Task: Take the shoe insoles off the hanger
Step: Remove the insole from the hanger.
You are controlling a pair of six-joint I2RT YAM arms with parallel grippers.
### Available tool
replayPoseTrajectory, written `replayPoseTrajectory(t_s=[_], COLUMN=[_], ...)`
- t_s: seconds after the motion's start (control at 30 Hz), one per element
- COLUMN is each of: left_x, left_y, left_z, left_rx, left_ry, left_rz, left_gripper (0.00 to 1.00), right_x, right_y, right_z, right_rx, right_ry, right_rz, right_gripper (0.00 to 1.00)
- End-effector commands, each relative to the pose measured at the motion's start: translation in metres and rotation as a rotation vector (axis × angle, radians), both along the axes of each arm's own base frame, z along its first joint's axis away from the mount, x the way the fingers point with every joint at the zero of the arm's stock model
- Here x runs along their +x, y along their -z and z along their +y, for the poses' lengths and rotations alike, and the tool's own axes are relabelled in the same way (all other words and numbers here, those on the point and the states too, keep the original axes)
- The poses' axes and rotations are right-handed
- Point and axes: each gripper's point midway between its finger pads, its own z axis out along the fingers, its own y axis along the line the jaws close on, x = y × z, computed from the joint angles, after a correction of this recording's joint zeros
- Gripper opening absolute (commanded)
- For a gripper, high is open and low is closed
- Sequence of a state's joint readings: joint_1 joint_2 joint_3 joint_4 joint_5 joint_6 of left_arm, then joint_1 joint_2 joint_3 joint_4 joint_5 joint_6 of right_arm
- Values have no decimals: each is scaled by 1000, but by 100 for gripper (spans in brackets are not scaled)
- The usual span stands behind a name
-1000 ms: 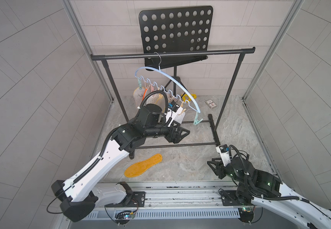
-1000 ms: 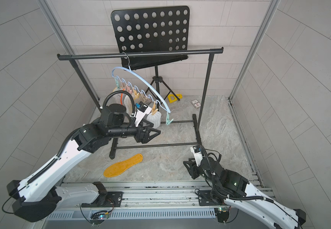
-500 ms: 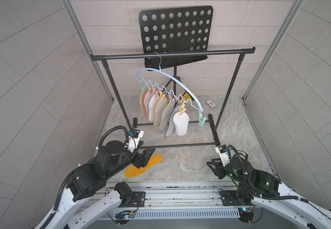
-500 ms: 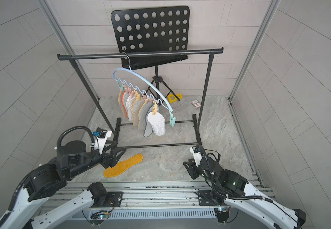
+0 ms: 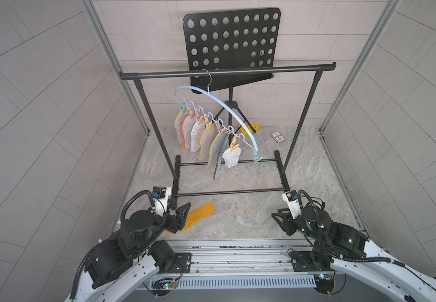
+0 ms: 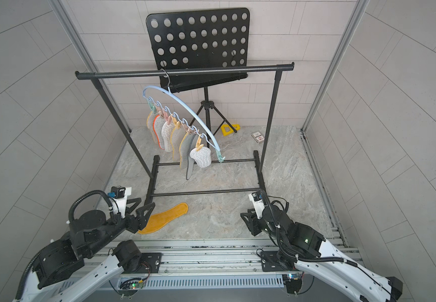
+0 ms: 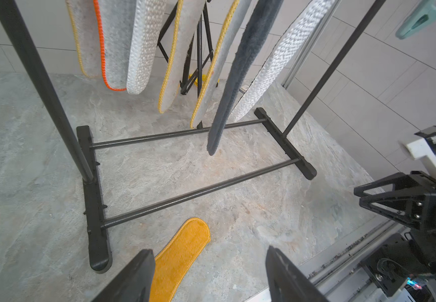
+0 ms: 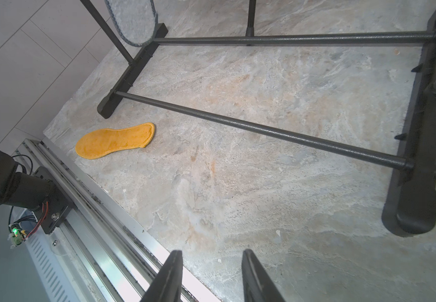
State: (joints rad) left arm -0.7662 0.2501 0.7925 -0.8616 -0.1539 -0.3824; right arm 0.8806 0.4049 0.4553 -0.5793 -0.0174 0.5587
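One yellow insole [image 6: 167, 217] partly behind spread, empty left gripper [image 6: 146, 203]; right gripper [image 8: 212, 251] likewise.

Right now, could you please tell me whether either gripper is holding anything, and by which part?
Nothing is held. The left gripper and the right gripper both stand open and empty; the yellow insole lies loose on the floor.

This is a robotics lab test cell, not a home. Pale tile-print wall panels [image 5: 41, 109] sit between bare aluminium posts [image 5: 109, 60] around a stone-patterned desk [image 5: 250, 217]. A metal rail [image 5: 237, 257] along the desk's near edge carries a left arm [image 5: 112, 258] and a right arm [image 5: 342, 235]. A lit circuit board [image 5: 168, 286] lies exposed just below the rail. A black garment rack [image 5: 227, 72] and a music stand [image 5: 232, 39] stand on the desk.
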Motion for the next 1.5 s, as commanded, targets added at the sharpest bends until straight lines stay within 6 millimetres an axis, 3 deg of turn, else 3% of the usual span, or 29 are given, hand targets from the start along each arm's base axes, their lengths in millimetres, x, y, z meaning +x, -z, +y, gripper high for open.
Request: replayPoseTrajectory(t_s=[0.0, 0.13, 0.37, 0.5, 0.7, 0.83, 0.9, 1.07, 1.27, 1.47], left_x=[10, 15, 11, 12, 8, 5, 4, 2, 3, 4], left_y=[3, 9, 11, 14, 15, 11, 9, 9, 11, 12], left_z=[2, 4, -11, -15, -26, -23, -22, -25, -28, -29], left_rx=[12, 53, 36, 46, 42, 20, 11, 6, 14, 16], left_ry=[-57, -89, -2, 7, 72, 73, 72, 96, 105, 104], left_rz=[23, 51, 56, 67, 80, 54, 42, 43, 55, 59], left_gripper=[73, 73, 73, 73, 73, 73, 73, 73, 73, 73], right_x=[0, -3, 23, 44, 101, 134, 148, 170, 182, 154], right_y=[3, -3, -13, -36, -84, -114, -129, -153, -164, -167], right_z=[7, 27, 29, 42, 54, 59, 67, 94, 124, 150], right_rx=[5, 88, 72, 55, 167, 162, 184, 238, 282, 380], right_ry=[-47, -167, -138, -210, -272, -319, -360, -509, -614, -752], right_rz=[2, -14, -64, -127, -184, -233, -265, -329, -363, -282], right_gripper=[42, 45, 46, 66, 69, 75, 83, 86, 84, 76])
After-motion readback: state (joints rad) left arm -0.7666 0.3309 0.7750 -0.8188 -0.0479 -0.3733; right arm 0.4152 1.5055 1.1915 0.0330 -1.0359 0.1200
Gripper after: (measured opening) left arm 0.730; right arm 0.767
